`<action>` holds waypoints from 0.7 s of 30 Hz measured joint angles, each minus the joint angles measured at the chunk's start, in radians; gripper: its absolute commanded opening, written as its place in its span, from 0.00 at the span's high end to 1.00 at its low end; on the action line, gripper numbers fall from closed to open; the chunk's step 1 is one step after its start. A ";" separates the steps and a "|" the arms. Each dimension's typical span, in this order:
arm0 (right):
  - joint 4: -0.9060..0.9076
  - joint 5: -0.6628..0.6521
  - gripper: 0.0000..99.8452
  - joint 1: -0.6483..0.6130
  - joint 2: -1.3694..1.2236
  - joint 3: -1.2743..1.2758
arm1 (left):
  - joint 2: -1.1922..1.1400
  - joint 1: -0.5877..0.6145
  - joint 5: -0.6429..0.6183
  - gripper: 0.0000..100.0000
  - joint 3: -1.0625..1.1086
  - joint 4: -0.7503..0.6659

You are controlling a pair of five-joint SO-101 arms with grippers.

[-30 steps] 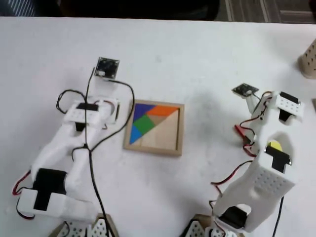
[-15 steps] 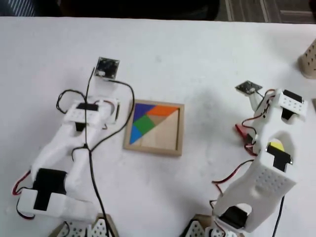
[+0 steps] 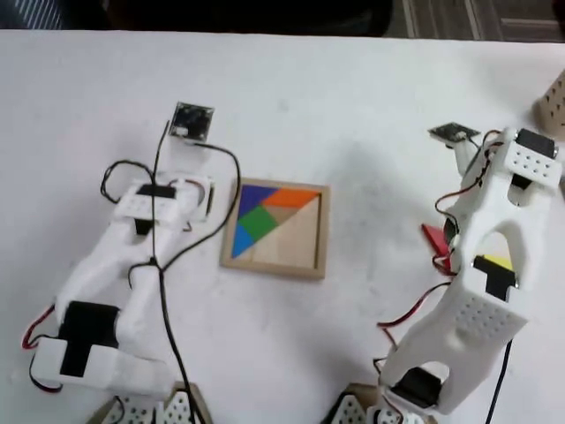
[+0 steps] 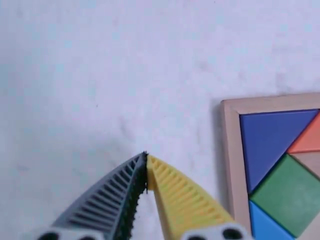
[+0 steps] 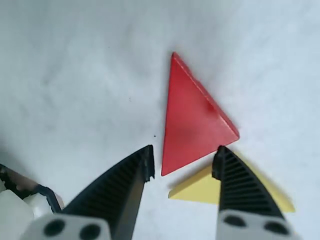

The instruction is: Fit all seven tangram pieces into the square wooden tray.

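The square wooden tray lies mid-table with a dark blue triangle, an orange piece, a green piece and a light blue piece in it. The tray's corner lies just beside my left gripper, which is shut and empty over bare table. On the table right of the tray, a red triangle and a yellow triangle lie next to each other. My right gripper is open just above them, its fingers either side of the red triangle's near corner.
A small camera board with a black cable lies behind the tray on the left. A perforated tan object stands at the far right edge. The arm bases sit at the table's front edge.
The right arm has stretched farther back and to the right, uncovering more of the red triangle. The left arm has stayed put.
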State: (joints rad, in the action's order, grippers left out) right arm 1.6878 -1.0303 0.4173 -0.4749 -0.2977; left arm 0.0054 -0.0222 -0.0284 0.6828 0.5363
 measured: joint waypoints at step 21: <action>-0.212 -0.043 0.71 0.020 0.003 0.290 | 0.000 0.000 0.000 0.98 0.000 0.000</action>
State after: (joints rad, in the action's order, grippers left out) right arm 1.4760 -1.0733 0.4373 -0.4718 -0.0077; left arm 0.0054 -0.0222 -0.0284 0.6828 0.5363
